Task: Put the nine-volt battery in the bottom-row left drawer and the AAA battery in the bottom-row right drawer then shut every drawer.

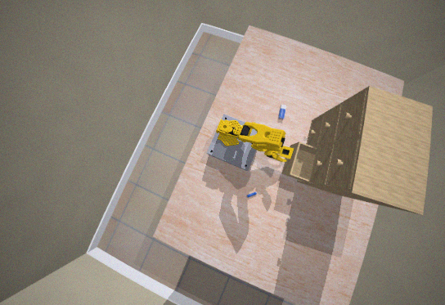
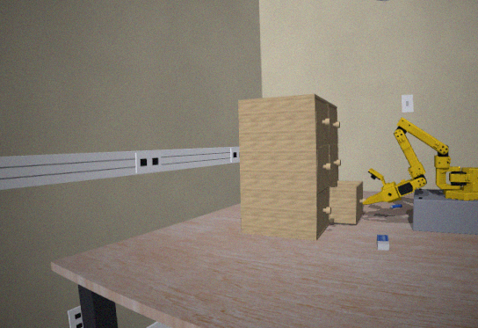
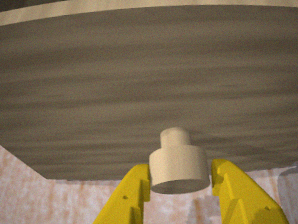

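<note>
The arm (image 1: 263,135) (image 2: 410,154) reaches from its grey base (image 1: 231,156) (image 2: 444,215), by the left-hand edge of the surface (image 1: 213,217) (image 2: 264,273) in the top view, toward the wooden chest (image 1: 393,151) (image 2: 278,167) at the opposite edge. The bottom row's right drawer (image 1: 292,167) (image 2: 347,202) (image 3: 150,85) stands pulled out from the chest, its front toward the arm. The bottom row's left drawer (image 2: 322,222) is shut, and so are the drawers of the two rows above.

The gripper (image 1: 282,155) (image 2: 368,189) (image 3: 180,175) is low in front of the open drawer, its fingers only slightly apart, one on each side of the drawer's round knob (image 3: 179,167). The wrist view shows one finger against the knob and a thin gap beside the other, so whether they grip it firmly cannot be told.

The nine-volt battery (image 1: 282,112) (image 2: 382,242), blue with a white end, lies on the surface between the base and the chest, toward the upper edge in the top view. The AAA battery (image 1: 251,195) (image 2: 396,206), small and blue, lies on the other side of the arm, nearer the surface's lower edge, near the base. Both batteries are outside the drawers.
</note>
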Controlling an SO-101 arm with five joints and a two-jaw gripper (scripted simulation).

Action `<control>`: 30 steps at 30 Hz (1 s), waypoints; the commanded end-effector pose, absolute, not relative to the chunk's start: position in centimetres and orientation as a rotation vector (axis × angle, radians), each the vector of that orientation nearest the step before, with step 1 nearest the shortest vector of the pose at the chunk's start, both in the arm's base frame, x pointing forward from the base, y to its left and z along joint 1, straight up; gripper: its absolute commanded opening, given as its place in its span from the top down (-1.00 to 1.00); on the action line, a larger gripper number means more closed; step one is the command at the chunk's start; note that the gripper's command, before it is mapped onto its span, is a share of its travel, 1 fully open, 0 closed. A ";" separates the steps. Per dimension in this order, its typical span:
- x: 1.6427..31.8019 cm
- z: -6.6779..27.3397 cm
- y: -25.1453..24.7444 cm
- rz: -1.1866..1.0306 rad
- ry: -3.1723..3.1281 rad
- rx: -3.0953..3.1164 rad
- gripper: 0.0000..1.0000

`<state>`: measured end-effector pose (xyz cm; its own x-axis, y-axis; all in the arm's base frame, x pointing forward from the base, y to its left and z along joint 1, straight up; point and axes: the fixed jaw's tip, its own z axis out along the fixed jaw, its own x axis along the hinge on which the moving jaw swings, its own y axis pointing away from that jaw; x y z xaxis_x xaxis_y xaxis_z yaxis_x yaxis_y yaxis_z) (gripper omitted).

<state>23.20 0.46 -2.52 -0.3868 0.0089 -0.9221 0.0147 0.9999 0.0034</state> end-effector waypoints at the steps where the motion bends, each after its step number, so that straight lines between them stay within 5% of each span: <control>1: 23.2 -2.3 0.2 -0.012 1.959 0.026 0.71; 30: 20.7 -2.0 0.0 -0.037 2.066 0.019 0.57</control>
